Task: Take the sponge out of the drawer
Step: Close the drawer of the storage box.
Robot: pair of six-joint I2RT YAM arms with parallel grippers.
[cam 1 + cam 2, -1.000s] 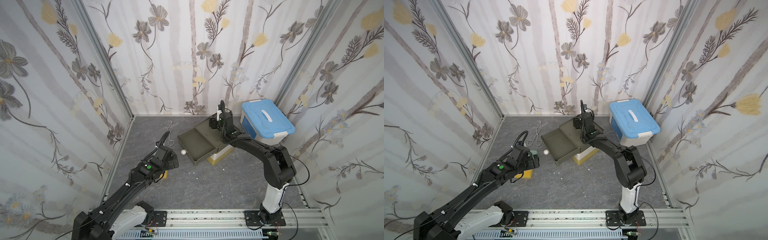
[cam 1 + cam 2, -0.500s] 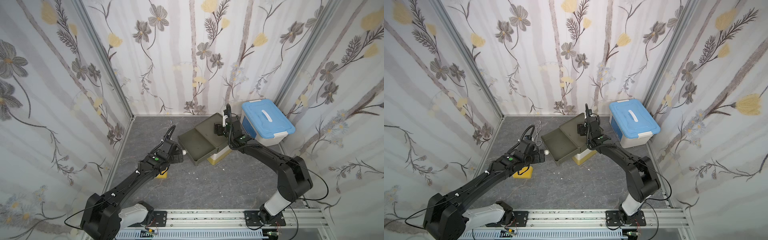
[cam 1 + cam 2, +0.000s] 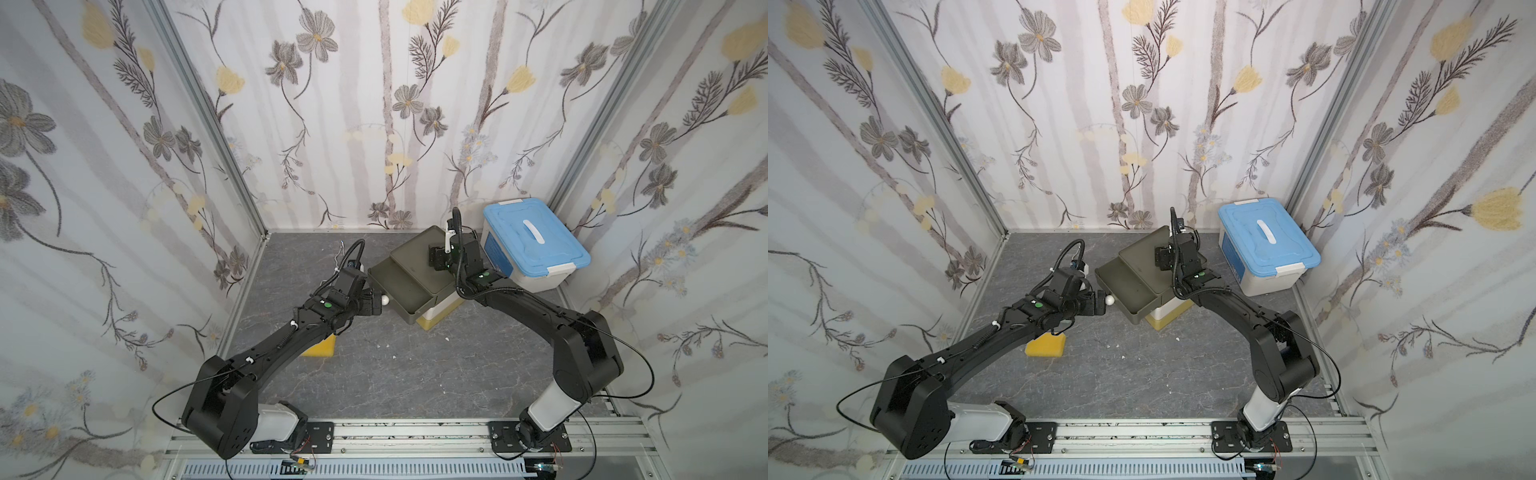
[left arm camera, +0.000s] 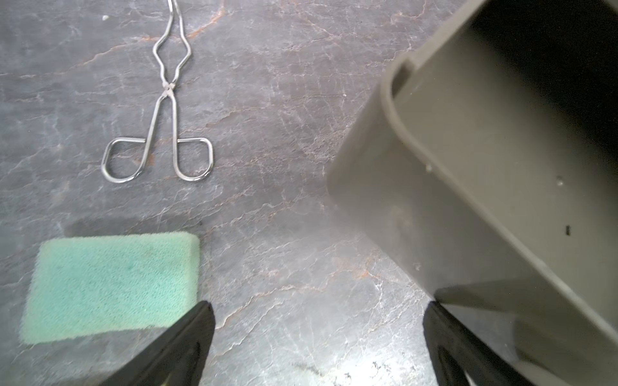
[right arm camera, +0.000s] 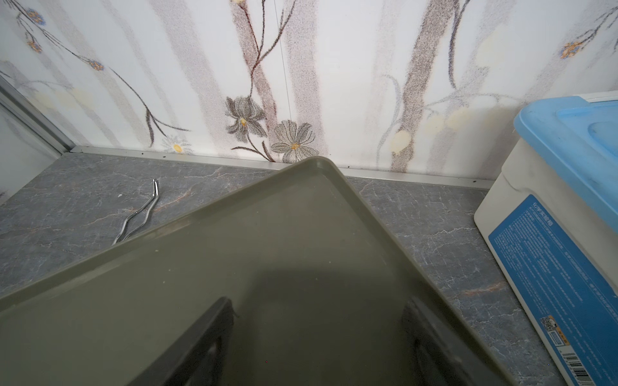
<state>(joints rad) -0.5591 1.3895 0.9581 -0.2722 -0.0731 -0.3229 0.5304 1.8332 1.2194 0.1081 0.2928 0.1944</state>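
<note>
The green sponge lies flat on the grey floor, left of the drawer and outside it. The olive drawer stands pulled out of its small cabinet, and nothing shows inside it. My left gripper is open and holds nothing, just in front of the drawer's white knob. My right gripper is open over the cabinet's olive top, its fingers apart with nothing between them.
A white box with a blue lid stands close to the right of the cabinet. Metal tongs lie on the floor behind the sponge, near the back wall. Flowered walls close in the back and both sides.
My left gripper has moved off from over the sponge to the drawer's front by the knob. The sponge has stayed on the floor. My right gripper has shifted slightly over the cabinet top.
</note>
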